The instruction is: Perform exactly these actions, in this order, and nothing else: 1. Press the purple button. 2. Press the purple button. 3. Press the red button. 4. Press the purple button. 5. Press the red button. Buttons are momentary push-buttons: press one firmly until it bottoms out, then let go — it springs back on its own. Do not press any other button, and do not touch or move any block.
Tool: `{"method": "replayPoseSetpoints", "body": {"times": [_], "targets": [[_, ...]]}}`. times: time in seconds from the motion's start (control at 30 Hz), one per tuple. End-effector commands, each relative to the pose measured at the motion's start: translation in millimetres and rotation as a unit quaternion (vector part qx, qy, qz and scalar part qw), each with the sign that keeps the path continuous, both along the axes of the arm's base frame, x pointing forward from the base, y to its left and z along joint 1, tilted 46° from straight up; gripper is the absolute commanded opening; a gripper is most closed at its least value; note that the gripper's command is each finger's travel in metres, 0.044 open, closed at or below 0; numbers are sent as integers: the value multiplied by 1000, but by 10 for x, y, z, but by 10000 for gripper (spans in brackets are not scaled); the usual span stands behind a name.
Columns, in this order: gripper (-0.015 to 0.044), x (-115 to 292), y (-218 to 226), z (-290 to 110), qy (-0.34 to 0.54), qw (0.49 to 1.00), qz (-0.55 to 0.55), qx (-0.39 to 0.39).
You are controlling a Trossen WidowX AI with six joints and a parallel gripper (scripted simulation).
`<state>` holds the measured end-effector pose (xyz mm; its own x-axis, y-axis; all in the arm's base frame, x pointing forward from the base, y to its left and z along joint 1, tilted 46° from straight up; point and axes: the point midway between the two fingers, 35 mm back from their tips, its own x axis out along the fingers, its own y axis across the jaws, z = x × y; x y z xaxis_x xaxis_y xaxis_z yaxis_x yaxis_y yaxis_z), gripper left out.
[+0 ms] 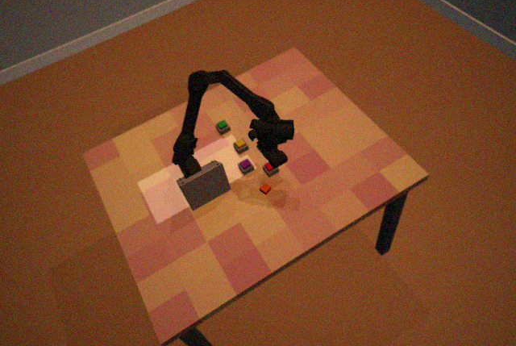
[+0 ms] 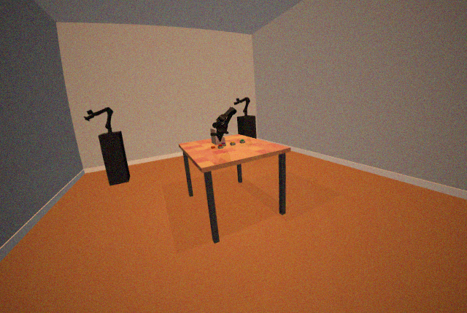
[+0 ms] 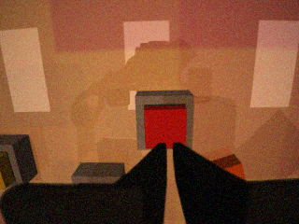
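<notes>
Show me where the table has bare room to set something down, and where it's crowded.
Bare: the table's near half in the top view, below the grey base box, and the strip right of the red button. Crowded: the cluster of green, yellow, purple buttons, the orange block and the shut gripper.

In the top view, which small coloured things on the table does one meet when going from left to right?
Green button → yellow button → purple button → orange block → red button, which sits just below the shut gripper. The orange block and the red button lie almost level in this order.
</notes>
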<state>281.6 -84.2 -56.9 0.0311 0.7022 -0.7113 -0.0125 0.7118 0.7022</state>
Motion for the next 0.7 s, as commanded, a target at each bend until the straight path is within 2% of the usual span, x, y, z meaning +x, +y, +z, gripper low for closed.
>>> {"method": "replayPoseSetpoints", "body": {"times": [0.0, 0.67], "targets": [[20, -26, 87, -94, 5, 1000, -4, 5], [20, -16, 305, -307, 5, 1000, -4, 5]]}}
